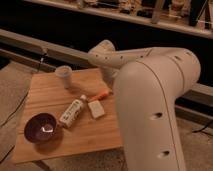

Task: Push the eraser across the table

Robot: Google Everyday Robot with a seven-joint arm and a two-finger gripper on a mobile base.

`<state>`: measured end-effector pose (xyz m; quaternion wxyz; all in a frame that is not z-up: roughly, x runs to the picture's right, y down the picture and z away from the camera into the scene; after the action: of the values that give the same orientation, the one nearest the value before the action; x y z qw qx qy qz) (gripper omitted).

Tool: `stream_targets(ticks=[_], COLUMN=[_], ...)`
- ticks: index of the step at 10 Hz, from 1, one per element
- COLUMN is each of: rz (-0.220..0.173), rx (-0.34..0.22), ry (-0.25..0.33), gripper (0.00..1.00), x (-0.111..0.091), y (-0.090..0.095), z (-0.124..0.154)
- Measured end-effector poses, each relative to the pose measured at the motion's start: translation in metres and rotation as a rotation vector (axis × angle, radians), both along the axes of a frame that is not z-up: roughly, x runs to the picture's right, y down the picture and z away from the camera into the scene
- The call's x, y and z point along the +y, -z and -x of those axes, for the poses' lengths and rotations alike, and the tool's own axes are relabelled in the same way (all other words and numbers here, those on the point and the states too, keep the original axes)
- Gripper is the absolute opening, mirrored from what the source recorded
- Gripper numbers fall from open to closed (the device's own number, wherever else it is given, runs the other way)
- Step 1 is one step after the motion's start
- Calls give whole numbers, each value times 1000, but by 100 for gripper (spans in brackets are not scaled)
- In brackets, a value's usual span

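Observation:
The table of light wooden planks fills the left half of the camera view. The dark eraser does not show anywhere on it; it may be hidden behind my arm. My white arm rises large at the right, and its wrist end bends over the table's far right edge. The gripper is hidden behind the arm's links near that edge, so I do not see it.
On the table stand a dark purple bowl at the front left and a pale cup at the back. A white bottle, an orange stick and a pale beige block lie mid-table. A dark rail runs behind.

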<state>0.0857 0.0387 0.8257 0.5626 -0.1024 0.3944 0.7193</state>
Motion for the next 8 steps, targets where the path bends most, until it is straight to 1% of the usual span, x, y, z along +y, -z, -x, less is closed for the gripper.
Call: stream_targets(ticks=[2, 3, 5, 7, 8], rz=[31, 44, 50, 51, 50], rx=[6, 9, 6, -7, -11], ry=[-27, -45, -59, -60, -58], gripper=[0, 0, 0, 0, 0], x=[12, 17, 17, 13, 11], y=[-16, -30, -47, -63, -69], z=[-15, -29, -42, -47, -49])
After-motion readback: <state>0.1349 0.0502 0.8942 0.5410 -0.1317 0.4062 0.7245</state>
